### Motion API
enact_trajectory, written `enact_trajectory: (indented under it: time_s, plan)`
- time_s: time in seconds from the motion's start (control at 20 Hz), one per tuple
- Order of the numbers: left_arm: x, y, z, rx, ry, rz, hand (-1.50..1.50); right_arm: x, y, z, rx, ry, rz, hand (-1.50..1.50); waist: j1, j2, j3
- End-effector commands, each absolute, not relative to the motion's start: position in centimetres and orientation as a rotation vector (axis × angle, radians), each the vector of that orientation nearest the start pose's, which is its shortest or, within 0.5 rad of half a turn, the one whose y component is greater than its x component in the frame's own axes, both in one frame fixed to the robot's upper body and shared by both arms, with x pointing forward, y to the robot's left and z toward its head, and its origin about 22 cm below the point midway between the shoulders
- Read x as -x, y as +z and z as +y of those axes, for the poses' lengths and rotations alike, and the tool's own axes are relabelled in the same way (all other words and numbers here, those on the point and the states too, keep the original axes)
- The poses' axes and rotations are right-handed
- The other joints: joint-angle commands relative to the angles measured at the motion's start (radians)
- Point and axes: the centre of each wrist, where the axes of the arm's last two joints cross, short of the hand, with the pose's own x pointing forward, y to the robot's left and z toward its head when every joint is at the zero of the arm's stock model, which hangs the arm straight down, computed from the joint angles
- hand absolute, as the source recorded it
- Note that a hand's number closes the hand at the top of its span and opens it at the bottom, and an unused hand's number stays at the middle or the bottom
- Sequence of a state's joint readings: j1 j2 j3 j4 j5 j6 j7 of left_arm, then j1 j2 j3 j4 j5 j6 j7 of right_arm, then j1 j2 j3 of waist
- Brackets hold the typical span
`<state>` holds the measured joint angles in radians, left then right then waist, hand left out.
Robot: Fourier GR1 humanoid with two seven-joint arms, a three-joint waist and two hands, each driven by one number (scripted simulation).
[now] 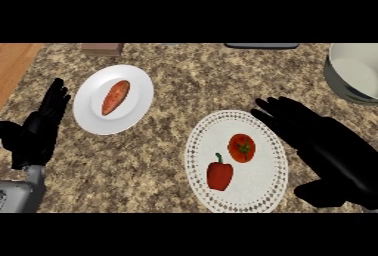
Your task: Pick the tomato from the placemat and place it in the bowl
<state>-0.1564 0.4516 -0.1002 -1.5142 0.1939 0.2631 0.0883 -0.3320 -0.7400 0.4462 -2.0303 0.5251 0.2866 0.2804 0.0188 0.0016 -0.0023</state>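
A red tomato (241,148) with a green stem lies on the round white lace placemat (244,125), next to a red bell pepper (219,173). My right hand (325,150) hovers open just right of the tomato, fingers stretched toward the mat's upper right edge and not touching the tomato. The grey-white bowl (356,75) stands at the far right of the counter, cut by the view's edge. My left hand (40,127) rests open at the left edge, fingers up.
A white plate (136,97) holding an orange sweet potato (115,97) sits left of the placemat. A brown block (102,48) and a dark flat item (262,45) lie along the back. The wooden counter edge (15,65) runs at far left.
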Motion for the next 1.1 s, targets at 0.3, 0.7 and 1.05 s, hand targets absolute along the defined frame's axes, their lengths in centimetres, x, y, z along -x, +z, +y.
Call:
enact_trajectory:
  time_s: [0.3, 0.7, 1.05]
  plan:
    - [-28.1, 6.3, 29.6, -0.323, -0.093, -1.586, 0.0, -26.8, 14.9, -15.8, 0.686, 1.77, -1.246, -1.5, -0.008, -0.001, 0.001]
    - [-27.2, 5.4, 30.5, -0.32, -0.074, -1.566, 0.0, -29.0, 11.4, -14.5, 0.74, 1.844, -1.112, -1.5, -0.01, 0.0, 0.002]
    - [-26.3, 5.4, 31.0, -0.334, -0.074, -1.572, 0.0, -26.4, 9.3, -14.3, 0.852, 1.843, -1.31, -1.5, -0.016, -0.003, 0.002]
